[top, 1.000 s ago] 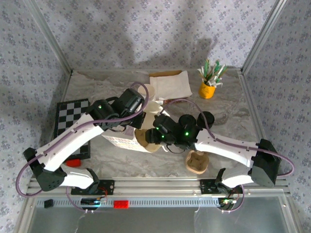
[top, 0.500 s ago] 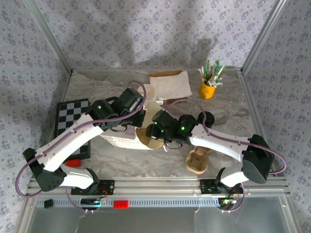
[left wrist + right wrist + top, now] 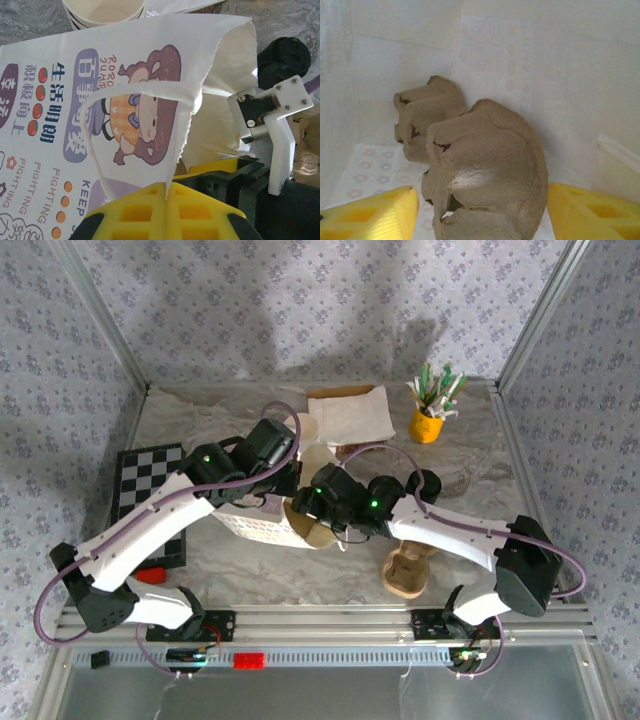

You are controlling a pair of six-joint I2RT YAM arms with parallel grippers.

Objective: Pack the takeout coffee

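Note:
A white paper cup (image 3: pixel 303 428) with a rolled rim stands just beyond the printed paper bag (image 3: pixel 250 525); its rim (image 3: pixel 102 7) shows at the top of the left wrist view, its base hidden. My left gripper (image 3: pixel 285 475) is shut on the bag's (image 3: pixel 100 100) upper edge, the paper pinched between its yellow fingers (image 3: pixel 145 210), holding the mouth open. My right gripper (image 3: pixel 305 508) reaches into the bag. Inside, its yellow fingers (image 3: pixel 375 215) flank a brown pulp cup carrier (image 3: pixel 485 170) standing on edge, and the gripper (image 3: pixel 480 210) is part open.
A second pulp carrier (image 3: pixel 405 575) lies near the front right. A yellow cup of green-white sticks (image 3: pixel 428 425) and white napkins (image 3: pixel 350 412) sit at the back. A black lid (image 3: pixel 427 482) lies behind the right arm. A checkerboard (image 3: pixel 145 475) is on the left.
My right arm has moved a little, its gripper opening wider inside the bag. The left gripper has kept its hold on the bag edge, shifting only slightly.

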